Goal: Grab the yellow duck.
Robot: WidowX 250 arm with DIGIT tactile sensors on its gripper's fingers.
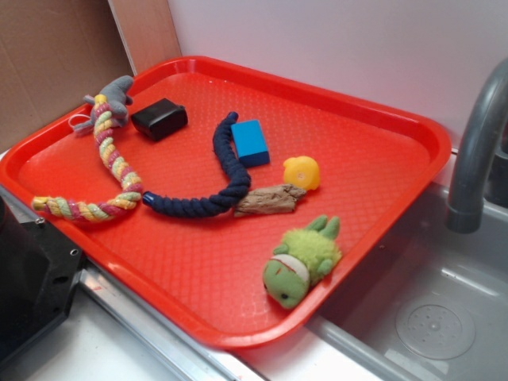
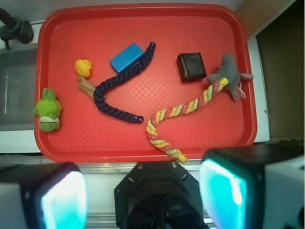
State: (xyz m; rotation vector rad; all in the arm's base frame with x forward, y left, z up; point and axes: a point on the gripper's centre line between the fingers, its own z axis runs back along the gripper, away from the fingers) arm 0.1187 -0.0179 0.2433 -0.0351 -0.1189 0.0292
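Wrist view: gripper [image 2: 143,193] jaws spread wide, holding nothing, above the near edge of the red tray [image 2: 143,148]. Yellow duck [image 1: 302,172] lies on the tray, just beside the blue block [image 1: 251,143], touching the brown wood piece [image 1: 268,200].

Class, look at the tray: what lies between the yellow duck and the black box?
The blue block and one end of the dark blue rope lie between duck and black box, clearest in the wrist view.

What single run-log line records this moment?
phase: pre-grasp | gripper: open, above tray edge | yellow duck: on red tray, beside blue block | held: nothing
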